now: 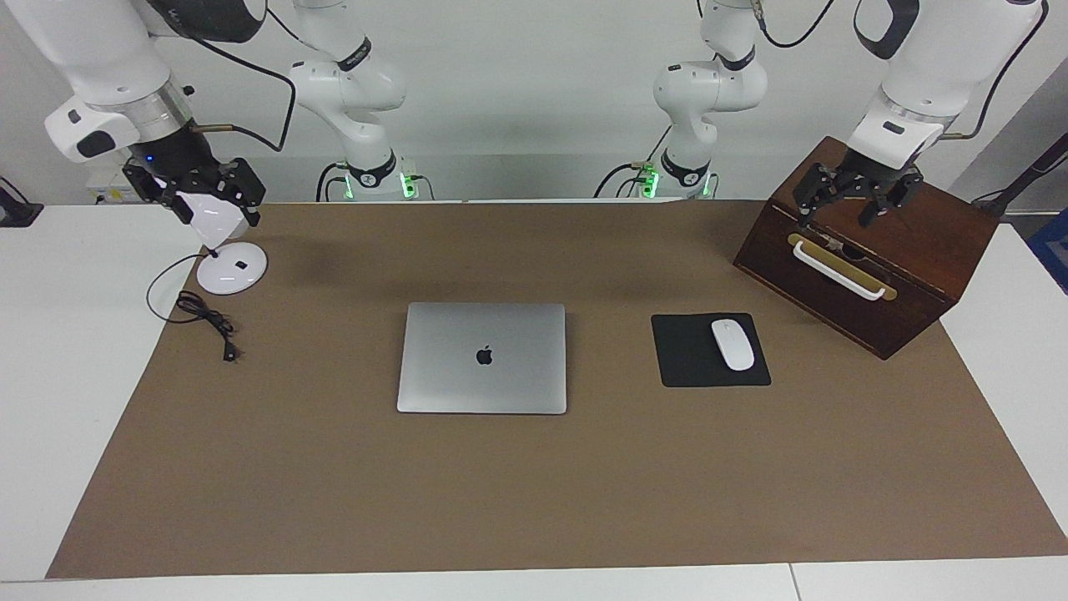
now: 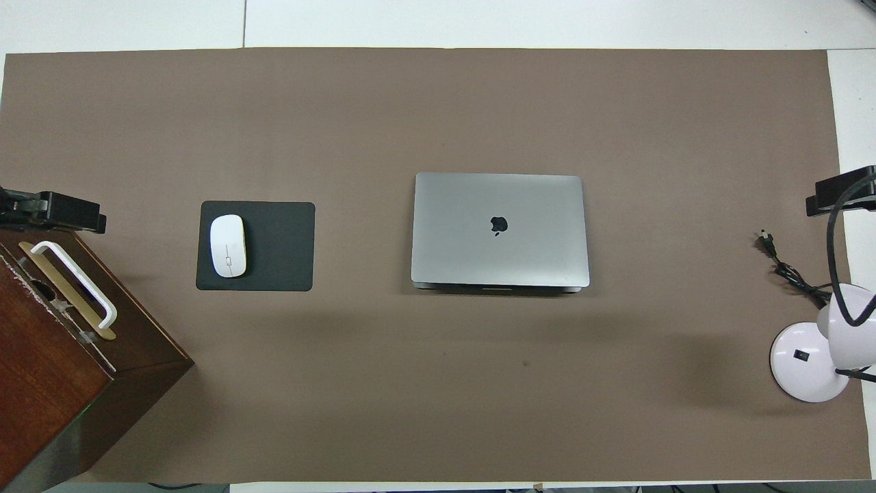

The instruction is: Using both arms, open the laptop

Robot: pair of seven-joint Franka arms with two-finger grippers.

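Note:
The silver-grey laptop (image 1: pixel 482 357) lies shut and flat in the middle of the brown mat, apple logo up; it also shows in the overhead view (image 2: pixel 499 229), with its notched edge nearer to the robots. My left gripper (image 1: pixel 855 200) hangs open and empty over the brown wooden box, toward the left arm's end of the table; its tip shows in the overhead view (image 2: pixel 55 210). My right gripper (image 1: pixel 200 190) hangs open and empty over the white desk lamp at the right arm's end; it shows in the overhead view (image 2: pixel 842 192). Neither gripper touches the laptop.
A black mouse pad (image 1: pixel 688 367) with a white mouse (image 1: pixel 732 344) lies beside the laptop toward the left arm's end. A wooden box (image 1: pixel 893 275) with a white handle (image 1: pixel 838 269) stands there too. A white lamp (image 1: pixel 232 267) and black cable (image 1: pixel 209 321) are at the right arm's end.

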